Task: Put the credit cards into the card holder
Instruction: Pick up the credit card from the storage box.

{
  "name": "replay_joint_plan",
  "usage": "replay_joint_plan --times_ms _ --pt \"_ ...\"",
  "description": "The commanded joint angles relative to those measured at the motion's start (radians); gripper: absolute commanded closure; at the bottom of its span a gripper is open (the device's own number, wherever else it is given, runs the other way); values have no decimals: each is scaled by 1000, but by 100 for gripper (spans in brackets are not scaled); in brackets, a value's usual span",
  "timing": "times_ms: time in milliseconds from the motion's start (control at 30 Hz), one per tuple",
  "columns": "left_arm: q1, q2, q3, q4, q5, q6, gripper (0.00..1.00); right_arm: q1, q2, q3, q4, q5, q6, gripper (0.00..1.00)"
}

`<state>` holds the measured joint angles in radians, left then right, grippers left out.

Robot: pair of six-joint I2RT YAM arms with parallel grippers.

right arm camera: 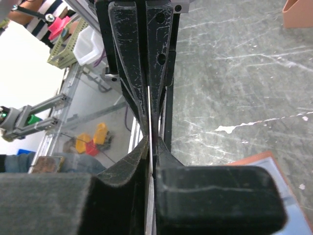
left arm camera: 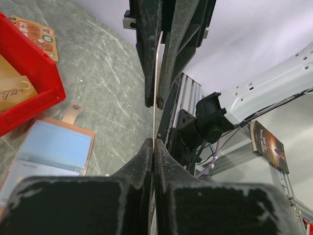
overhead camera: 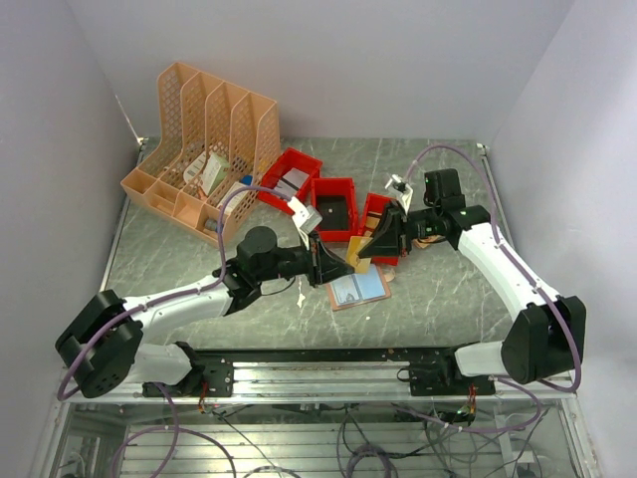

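The card holder [overhead camera: 360,289] lies opened flat on the table, salmon-edged with pale blue pockets. It also shows in the left wrist view [left arm camera: 49,152], its snap strap [left arm camera: 72,112] sticking out, and as a corner in the right wrist view [right arm camera: 274,164]. One yellowish credit card [overhead camera: 356,255] is held in the air well above it by both grippers. My left gripper [overhead camera: 333,267] is shut on one end and my right gripper [overhead camera: 378,242] on the other. The card appears edge-on in the left wrist view [left arm camera: 155,98] and the right wrist view [right arm camera: 148,105].
Three red bins [overhead camera: 333,204] stand in a row behind the card holder, one with a brown card [left arm camera: 14,90] inside. An orange lattice file rack [overhead camera: 204,139] stands at the back left. An orange printed card [left arm camera: 36,34] lies on the table. A metal rail [overhead camera: 318,373] runs along the near edge.
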<state>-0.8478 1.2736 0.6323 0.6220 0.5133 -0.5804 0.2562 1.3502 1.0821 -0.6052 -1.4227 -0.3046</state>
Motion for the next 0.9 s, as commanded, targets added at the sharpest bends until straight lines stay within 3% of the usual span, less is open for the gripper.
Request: replay_joint_plan --times_ms 0,67,200,267,333,467,567,667,767,867 --pt "1 -27 -11 8 -2 8 93 -13 -28 -35 136 -38 113 86" --pt "1 -21 -12 10 5 5 93 -17 -35 -48 185 -55 162 80" --pt "2 -10 -10 12 14 4 93 -19 -48 -66 250 -67 236 78" --pt "2 -8 -8 10 14 6 93 -20 -50 -70 263 -71 247 83" --pt "2 -6 -6 8 13 8 93 -22 -51 -74 271 -70 255 99" --pt "4 -17 6 -50 -41 14 91 -23 -51 -68 207 13 192 100" --pt "10 -85 12 -225 -204 44 70 -25 -41 -52 82 209 34 100" --pt "12 -188 -36 -300 -356 30 50 -26 -40 -73 64 316 -25 100" --pt "12 -290 -110 -310 -449 -2 41 -25 -9 -123 45 325 -70 100" --pt "13 -373 -168 -324 -497 -39 39 -25 73 -145 40 287 -87 100"
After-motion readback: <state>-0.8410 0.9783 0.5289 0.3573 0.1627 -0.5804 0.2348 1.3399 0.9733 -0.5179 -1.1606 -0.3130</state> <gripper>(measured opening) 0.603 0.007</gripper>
